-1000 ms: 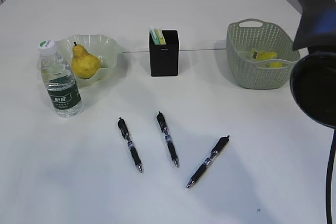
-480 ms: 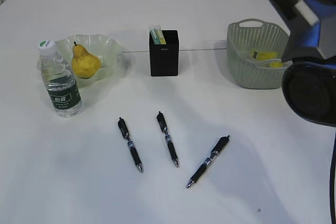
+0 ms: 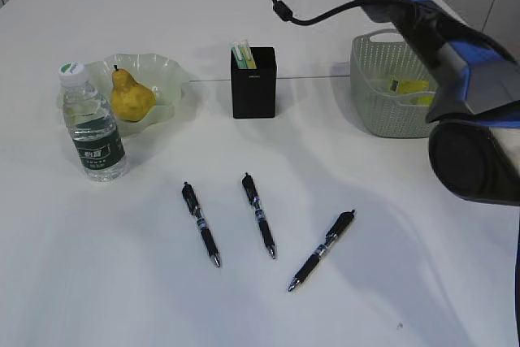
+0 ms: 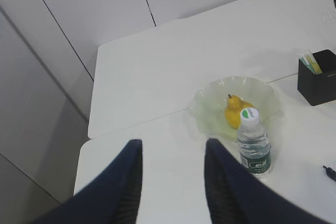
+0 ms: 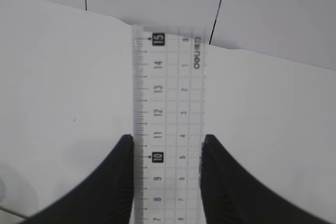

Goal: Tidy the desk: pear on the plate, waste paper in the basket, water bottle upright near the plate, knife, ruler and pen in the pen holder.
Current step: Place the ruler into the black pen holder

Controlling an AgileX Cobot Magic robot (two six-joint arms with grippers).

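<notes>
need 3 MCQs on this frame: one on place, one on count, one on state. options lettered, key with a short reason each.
1. Where is the pear?
A. in the basket
B. on the plate
C. beside the pens

2. How many pens lie on the table?
A. two
B. three
C. five

3. What is between the right gripper's jaws?
A. a clear ruler
B. a pen
C. nothing

Key:
1. B: the pear sits on the plate, behind the upright water bottle.
2. B: one pen, a second and a third lie apart on the table.
3. A: in the right wrist view the right gripper is shut on the ruler.
</notes>
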